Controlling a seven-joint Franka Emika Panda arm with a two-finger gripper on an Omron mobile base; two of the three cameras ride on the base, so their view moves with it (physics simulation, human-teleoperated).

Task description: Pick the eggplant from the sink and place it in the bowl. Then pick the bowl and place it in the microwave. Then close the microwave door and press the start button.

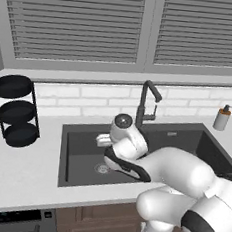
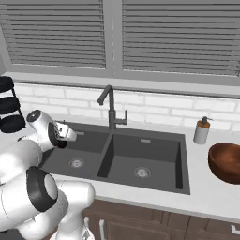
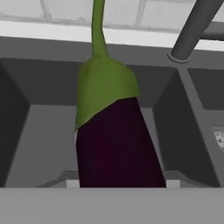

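Grey countertop and white tile frame the sink point(image 2: 183, 154) beneath me; my gripper point(image 3: 121, 181) pinches the eggplant point(image 3: 114, 144) by its dark body, above the left basin, seemingly lifted clear so it can travel; its long axis runs straight out along my fingers, green stem cap pointing away toward the backsplash; the bowl point(image 2: 228, 161) waits on the counter well off to the right.

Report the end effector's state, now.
End effector: closed on the eggplant, held above the sink.
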